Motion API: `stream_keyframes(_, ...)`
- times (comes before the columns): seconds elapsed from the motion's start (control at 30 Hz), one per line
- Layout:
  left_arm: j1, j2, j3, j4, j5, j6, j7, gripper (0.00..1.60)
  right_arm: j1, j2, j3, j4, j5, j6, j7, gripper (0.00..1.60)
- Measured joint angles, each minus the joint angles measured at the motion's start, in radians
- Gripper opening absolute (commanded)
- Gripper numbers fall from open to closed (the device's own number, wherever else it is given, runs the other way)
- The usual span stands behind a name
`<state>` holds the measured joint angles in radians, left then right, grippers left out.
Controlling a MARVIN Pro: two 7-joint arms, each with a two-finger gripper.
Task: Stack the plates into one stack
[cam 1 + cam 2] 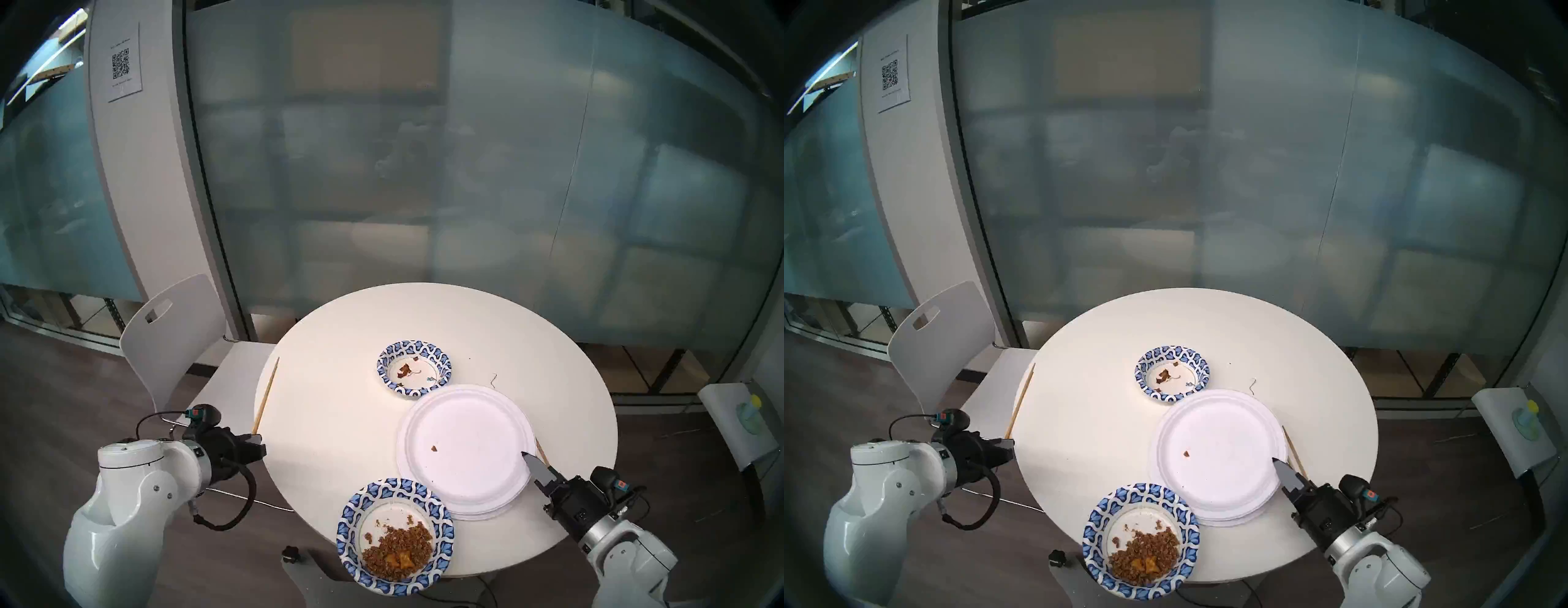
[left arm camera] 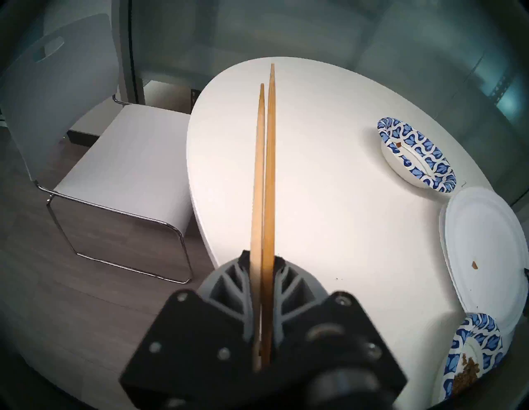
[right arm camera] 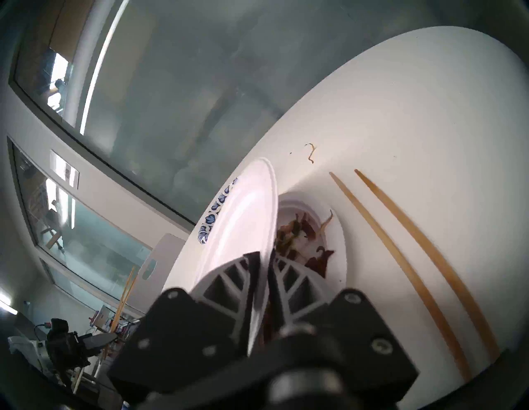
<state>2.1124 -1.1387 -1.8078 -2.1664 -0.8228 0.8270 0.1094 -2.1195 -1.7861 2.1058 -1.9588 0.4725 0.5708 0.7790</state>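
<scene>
A large white plate [image 1: 464, 441] lies on a second white plate [image 1: 488, 511] right of the table's middle. In the right wrist view the upper plate [image 3: 243, 217] is tilted up off the lower plate [image 3: 339, 240], which holds food scraps. My right gripper [image 1: 528, 458] is shut on the upper plate's right rim. A small blue-patterned dish [image 1: 413, 368] with crumbs sits behind them. Another blue-patterned dish [image 1: 395, 536], full of brown food, sits at the table's near edge. My left gripper [image 1: 256, 443] is at the table's left edge, shut on a pair of chopsticks [image 2: 264, 171].
The round white table [image 1: 339, 424] stands before a frosted glass wall. A second pair of chopsticks [image 3: 415, 272] lies on it just right of the white plates. A white chair [image 1: 178, 339] is at the table's left. A noodle scrap [image 1: 493, 380] lies behind the plates.
</scene>
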Motion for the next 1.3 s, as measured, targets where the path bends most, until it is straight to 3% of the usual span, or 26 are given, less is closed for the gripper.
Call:
stream_keyframes(0.67, 0.000, 0.002, -0.001, -0.007, 0.003, -0.001, -0.006, 0.00, -0.025, 0.021, -0.018, -0.045, -0.113, -0.038, -0.006, 0.85)
stream_keyframes(1.2, 0.002, 0.002, 0.001, -0.012, 0.006, -0.002, -0.007, 0.00, -0.036, 0.061, -0.068, -0.110, -0.263, -0.058, -0.047, 0.80)
stream_keyframes(1.3, 0.005, 0.001, 0.001, -0.015, 0.006, -0.002, -0.007, 0.00, -0.046, 0.068, -0.076, -0.114, -0.291, -0.064, -0.053, 0.86)
